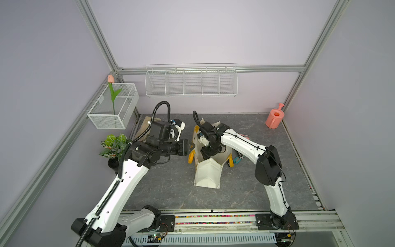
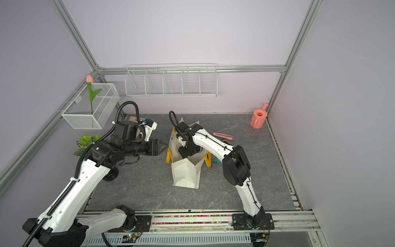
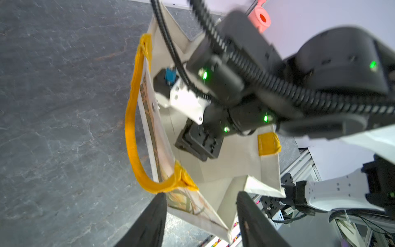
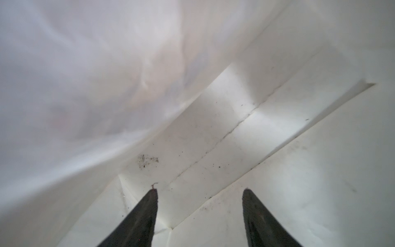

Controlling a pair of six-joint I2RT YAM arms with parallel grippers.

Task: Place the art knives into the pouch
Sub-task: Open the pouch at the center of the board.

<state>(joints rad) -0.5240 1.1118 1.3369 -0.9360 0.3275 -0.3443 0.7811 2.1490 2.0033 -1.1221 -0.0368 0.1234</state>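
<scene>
**Both tools open at the pouch**

The pouch [image 1: 207, 175] stands open on the grey surface [image 1: 166, 188]. The right tool [image 4: 199, 190] reaches inside it, jaws apart, empty. The left tool [image 3: 201, 193] gapes beside its printed wall, gripping nothing. The pink art knife [image 2: 222, 135] lies outside, behind the right arm.

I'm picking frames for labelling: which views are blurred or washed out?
Left wrist view: the right arm reaching into the pouch is blurred. Right wrist view: the pouch's near wall is soft and pale, its floor creases sharp. Both top views: sharp, evenly lit.
</scene>
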